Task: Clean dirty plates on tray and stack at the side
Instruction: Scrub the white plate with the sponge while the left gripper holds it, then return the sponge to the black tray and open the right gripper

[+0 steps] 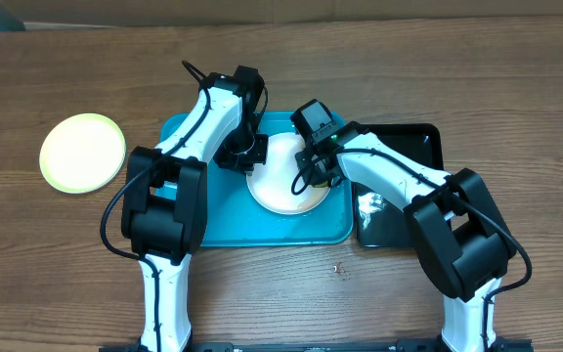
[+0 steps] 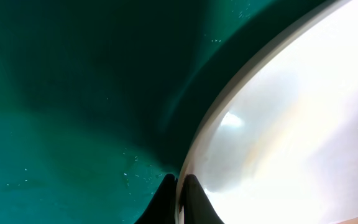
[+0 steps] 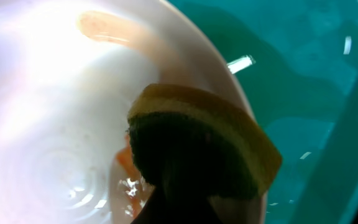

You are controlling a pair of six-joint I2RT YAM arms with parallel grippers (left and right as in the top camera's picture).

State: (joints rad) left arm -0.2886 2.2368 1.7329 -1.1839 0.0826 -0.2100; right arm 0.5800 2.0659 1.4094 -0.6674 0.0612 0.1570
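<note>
The left claw (image 2: 179, 194) is clenched on the rim of a white plate (image 2: 291, 124): its own camera shows the two dark fingertips pinched together with the plate's edge between them. The plate's glossy face fills the right of that view, and the floor of the teal tray (image 2: 73, 93) fills the left. That pinch cannot be made out from overhead, where the wrist hides the contact at the plate's left edge.

The right claw (image 3: 173, 210) is grasping a sponge (image 3: 229, 143), yellow on one face and dark green on the other, and presses it onto the plate near the rim. Its camera shows the dirt best: an orange-brown smear (image 3: 107, 28) curving along the plate's upper part and an orange patch (image 3: 124, 158) with wet droplets just beside the sponge. From overhead the plate looks plain white.

The overhead view gives the layout. The white plate sits in the right half of the tray, between the two arms. A pale yellow-green plate (image 1: 82, 153) lies on the wooden table (image 1: 477, 68), well apart to the left. A glossy black tray (image 1: 420, 147) lies touching the teal tray's right side.
</note>
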